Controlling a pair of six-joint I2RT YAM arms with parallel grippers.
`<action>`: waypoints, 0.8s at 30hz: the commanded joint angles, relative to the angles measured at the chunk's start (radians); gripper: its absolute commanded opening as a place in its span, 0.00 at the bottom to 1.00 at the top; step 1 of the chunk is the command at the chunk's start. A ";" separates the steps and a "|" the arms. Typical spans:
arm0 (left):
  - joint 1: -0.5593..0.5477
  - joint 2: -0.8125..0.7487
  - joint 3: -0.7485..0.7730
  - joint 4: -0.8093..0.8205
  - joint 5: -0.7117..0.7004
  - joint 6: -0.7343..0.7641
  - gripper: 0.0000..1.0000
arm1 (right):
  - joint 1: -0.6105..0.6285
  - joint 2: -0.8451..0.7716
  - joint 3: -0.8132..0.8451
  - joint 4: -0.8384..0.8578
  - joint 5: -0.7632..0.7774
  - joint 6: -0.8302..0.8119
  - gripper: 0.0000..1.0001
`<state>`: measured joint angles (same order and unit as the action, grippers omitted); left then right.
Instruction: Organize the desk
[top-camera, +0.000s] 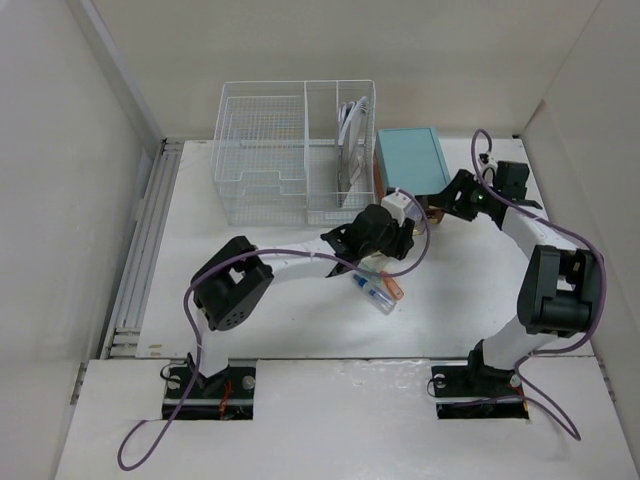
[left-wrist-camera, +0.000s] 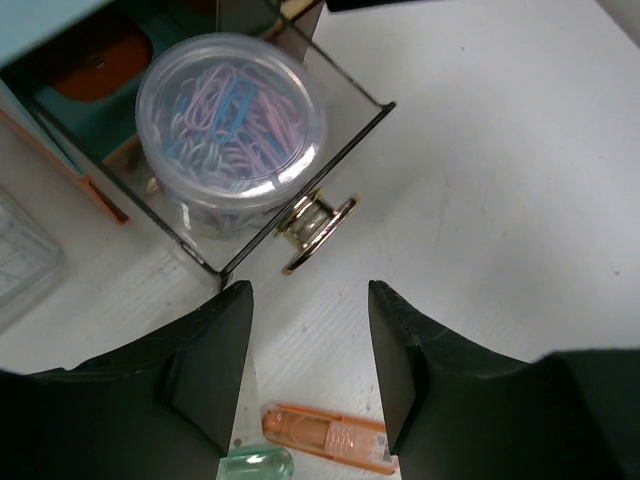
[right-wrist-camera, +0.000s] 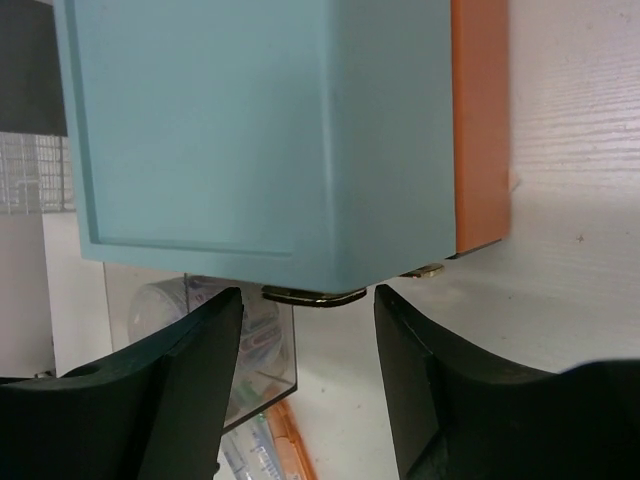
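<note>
The white desk holds a teal drawer box at the back. Its lower clear drawer is pulled out and holds a round clear tub of coloured paper clips. My left gripper is open and empty, just in front of the drawer's gold knob; it also shows in the top view. My right gripper is open and empty, its jaws on either side of a gold handle at the teal box's front edge, not touching it; it shows in the top view too.
A white wire basket with white sheets in its right section stands left of the teal box. An orange pen-like item and a clear green one lie on the desk under my left gripper. A ribbed metal rail runs along the left edge.
</note>
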<state>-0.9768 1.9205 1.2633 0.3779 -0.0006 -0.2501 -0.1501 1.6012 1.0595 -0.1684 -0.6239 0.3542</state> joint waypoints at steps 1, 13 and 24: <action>0.009 0.011 0.074 0.058 0.013 -0.006 0.47 | -0.005 0.013 0.042 0.061 -0.025 0.026 0.61; 0.038 0.072 0.154 0.029 -0.016 -0.015 0.47 | -0.005 0.032 -0.048 0.250 -0.025 0.178 0.49; 0.076 0.091 0.174 0.029 -0.035 -0.034 0.47 | -0.005 -0.079 -0.179 0.296 -0.003 0.189 0.38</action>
<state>-0.9207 2.0171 1.3830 0.3717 -0.0132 -0.2714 -0.1574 1.5921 0.9203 0.0837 -0.6243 0.5350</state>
